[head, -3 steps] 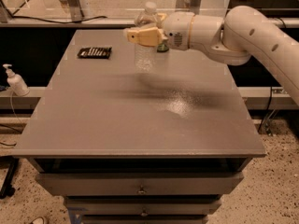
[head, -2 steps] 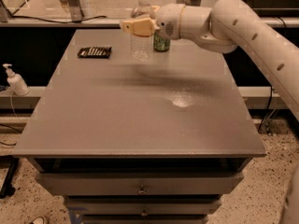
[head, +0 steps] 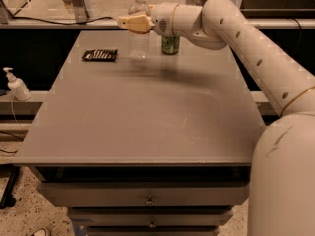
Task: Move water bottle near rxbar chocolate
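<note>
A: Clear ribbed plastic, white cap, band label round the middle: the water bottle (head: 139,45), upright at the far side of the grey table (head: 147,127), just right of the rxbar chocolate (head: 100,55) and left of the green can (head: 171,44).

B: Held?

A: Yes: gripper (head: 129,22) reaching in from the right, tan fingers (head: 135,23) clamped round the upper middle of the body, below the shoulder. Hard to say whether resting on the tabletop or hanging just above it.

B: Heavy or light?

A: Probably light. Seems empty or nearly so, though impossible to be sure through clear plastic. Thin-walled, so soft under pressure and likely to dent and crackle if squeezed hard. Stiffened somewhat by the ribs.

B: Slippery, then?

A: Smooth and a little slick, most of all on the label. Best taken where gripped now, round the upper middle of the body, below the taper. Lower on the body also fine, across the ribs. Never by the cap alone.

B: Anything to watch for on setting down?

A: Tall and narrow, so tippy. Lower straight, base flat, and let go only once settled. Not fragile, but apt to roll away if toppled. Near the bar already, by the look of it; no call to push closer and nudge the wrapper.
</note>
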Controlling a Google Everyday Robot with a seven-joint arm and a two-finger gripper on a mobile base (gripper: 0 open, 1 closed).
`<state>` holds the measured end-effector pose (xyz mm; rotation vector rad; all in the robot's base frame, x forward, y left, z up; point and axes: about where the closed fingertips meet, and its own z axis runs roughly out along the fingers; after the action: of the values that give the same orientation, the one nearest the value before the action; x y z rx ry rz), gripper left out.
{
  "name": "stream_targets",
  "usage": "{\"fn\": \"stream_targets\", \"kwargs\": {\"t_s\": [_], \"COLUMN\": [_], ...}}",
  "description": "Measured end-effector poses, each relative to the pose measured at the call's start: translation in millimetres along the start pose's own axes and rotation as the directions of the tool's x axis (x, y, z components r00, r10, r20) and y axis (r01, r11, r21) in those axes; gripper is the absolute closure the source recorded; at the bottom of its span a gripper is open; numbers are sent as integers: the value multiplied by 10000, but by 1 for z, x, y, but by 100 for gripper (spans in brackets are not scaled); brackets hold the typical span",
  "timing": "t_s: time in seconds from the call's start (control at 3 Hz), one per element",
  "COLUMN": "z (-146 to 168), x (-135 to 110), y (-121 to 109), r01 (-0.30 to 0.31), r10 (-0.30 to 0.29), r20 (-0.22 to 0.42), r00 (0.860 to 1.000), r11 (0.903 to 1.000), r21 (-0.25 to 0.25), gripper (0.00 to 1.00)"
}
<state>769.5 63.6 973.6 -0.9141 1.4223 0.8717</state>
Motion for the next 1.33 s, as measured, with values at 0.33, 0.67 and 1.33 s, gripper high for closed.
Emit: {"fn": "stream_targets", "kwargs": {"t_s": [0.33,0.67,1.33], "z": [22,36,41], "x": [6,13,20], "y": [-2,-1,1], "r01": [-306,-552,-893], "r10": [309,560,889], "r20": [217,255,-93], "r00": [9993,9981,9960], "r11": [9994,9980,9945], "r21": [-143,-315,-551], "gripper": [100,100,82]}}
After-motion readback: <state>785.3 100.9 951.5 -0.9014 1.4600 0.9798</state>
